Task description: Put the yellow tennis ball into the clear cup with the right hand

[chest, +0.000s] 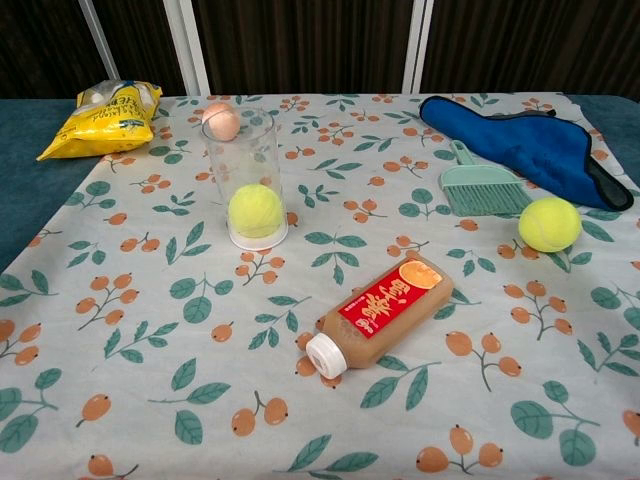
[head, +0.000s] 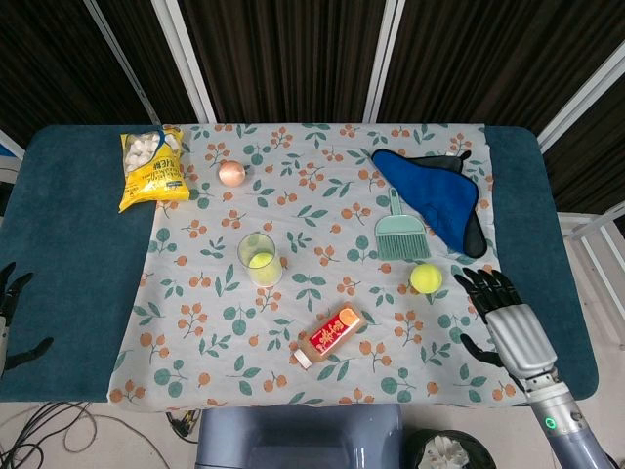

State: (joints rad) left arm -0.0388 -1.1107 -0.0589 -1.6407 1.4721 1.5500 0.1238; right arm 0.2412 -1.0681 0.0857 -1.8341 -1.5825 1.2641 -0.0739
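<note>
The left robot hand (head: pixel 12 293) was hanging off the far left edge of the tabletop (head: pixel 68 293), fingers spread apart, holding nothing. A yellow snack bag (head: pixel 152 168) lay at the back left corner of the floral cloth (head: pixel 195 332), with an onion (head: pixel 231 173) just to its right. The clear cup (chest: pixel 245 180) stood upright nearer the middle and had a yellow ball (chest: pixel 255 210) sitting inside it. In front of that, a brown bottle (chest: pixel 378 312) lay on its side, white cap toward the camera. Further right were a green dustpan brush (head: pixel 400 234) and a blue cloth (head: pixel 435 195). A second yellow tennis ball (head: pixel 425 278) rested on the cloth, out of the cup, and the right robot hand (head: pixel 503 318) was just beside it, wide open and not touching it
</note>
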